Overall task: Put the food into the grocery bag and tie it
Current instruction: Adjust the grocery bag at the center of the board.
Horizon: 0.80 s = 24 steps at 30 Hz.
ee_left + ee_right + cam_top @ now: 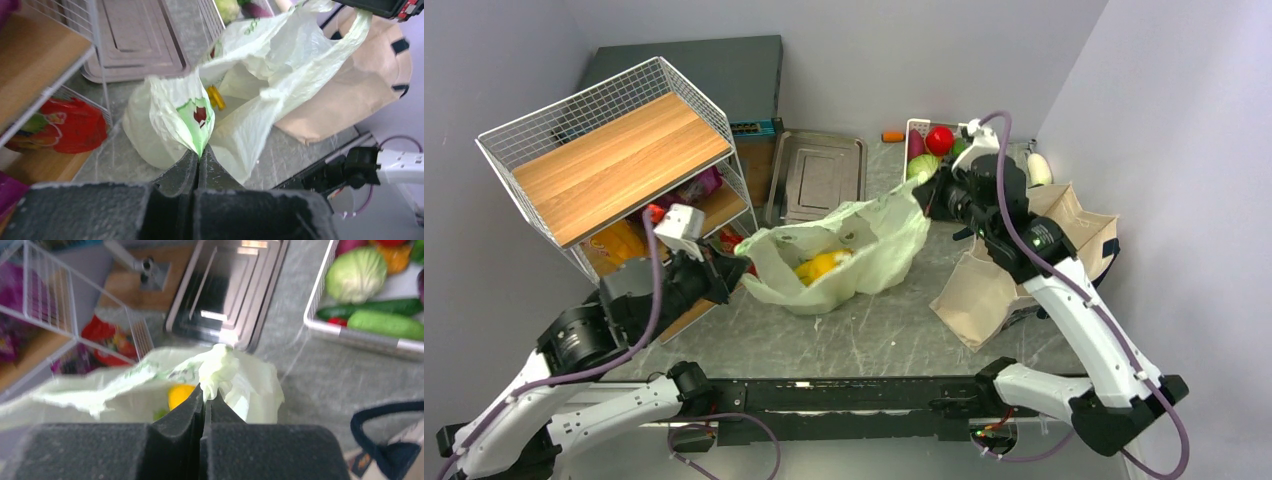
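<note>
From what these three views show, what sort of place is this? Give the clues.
Probably a staged grocery-packing or kitchen bench in a robot lab: a wire rack with a wooden shelf, a metal baking tray, and a white basket holding a cabbage and cucumbers.

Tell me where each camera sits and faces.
Top external: above and behind the two arms, looking down at the table; both show, left claw and right claw pinching opposite ends of the thin pale-green plastic bag.
Left wrist: on the left arm, facing right across the bag toward the beige canvas tote; its shut claw and some right arm show.
Right wrist: on the right arm, looking down over the bag; its shut claw shows.
Both wrist views share the bag and flat metal tray.
</note>
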### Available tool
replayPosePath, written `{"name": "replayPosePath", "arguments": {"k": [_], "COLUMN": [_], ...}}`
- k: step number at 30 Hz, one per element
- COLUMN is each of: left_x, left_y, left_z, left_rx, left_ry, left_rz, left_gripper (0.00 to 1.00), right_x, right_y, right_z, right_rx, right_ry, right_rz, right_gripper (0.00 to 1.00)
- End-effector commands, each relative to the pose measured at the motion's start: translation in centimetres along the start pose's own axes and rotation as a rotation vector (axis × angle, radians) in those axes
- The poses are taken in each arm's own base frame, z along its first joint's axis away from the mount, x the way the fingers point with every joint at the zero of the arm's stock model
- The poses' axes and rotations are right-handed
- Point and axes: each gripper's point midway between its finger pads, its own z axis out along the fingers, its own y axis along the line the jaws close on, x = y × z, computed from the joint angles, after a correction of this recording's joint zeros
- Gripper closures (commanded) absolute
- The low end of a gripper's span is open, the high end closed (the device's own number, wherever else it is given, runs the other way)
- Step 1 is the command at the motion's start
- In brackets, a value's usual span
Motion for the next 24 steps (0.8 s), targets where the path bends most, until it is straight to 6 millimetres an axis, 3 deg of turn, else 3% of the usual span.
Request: {"name": "replayPosePath", "arguments": {"k": [1, 3, 4, 7, 9, 10, 13, 16, 20, 24], "left_x": [3.0, 4.4, 5.1, 6.9, 7.8, 8.2, 8.8, 8.5, 8.2, 8.8], "left_y": [-2.1, -2.4, -2.5, -2.4, -2.6, -2.8, -3.5, -4.0, -3.1, -1.6], "left_z": [1.9, 2.7, 3.1, 4.3, 5.2, 5.5, 6.2, 6.1, 5.4, 4.5], "left_rx": [0.111, 0.132, 0.135, 0.137, 0.144, 0.154, 0.177, 0.192, 0.157, 0.122], "left_ry": [0.076, 0.110, 0.128, 0.163, 0.183, 0.191, 0.220, 0.237, 0.226, 0.213], "left_rz": [0.016, 0.031, 0.038, 0.063, 0.075, 0.079, 0.086, 0.096, 0.103, 0.100], "left_gripper": [1.00, 1.00, 1.00, 1.00, 1.00, 1.00, 1.00, 1.00, 1.00, 1.00], "right_x": [4.4, 6.8, 7.9, 10.0, 10.2, 10.0, 7.8, 4.2, -0.1, -3.0], "right_y": [-0.9, -1.6, -1.8, -2.2, -2.1, -2.0, -1.0, 0.8, 1.3, 0.2], "right_z": [-3.6, -5.4, -6.3, -8.3, -9.2, -9.5, -10.2, -10.3, -8.4, -4.9], "right_rx": [-0.046, -0.050, -0.057, -0.076, -0.089, -0.092, -0.121, -0.175, -0.125, 0.009], "right_ry": [0.101, 0.155, 0.182, 0.242, 0.250, 0.247, 0.207, 0.118, 0.015, -0.037], "right_rz": [0.015, 0.033, 0.044, 0.055, 0.050, 0.047, 0.025, -0.010, -0.041, -0.042], "right_gripper": [1.00, 1.00, 0.95, 0.60, 0.38, 0.31, 0.25, 0.23, 0.22, 0.21]}}
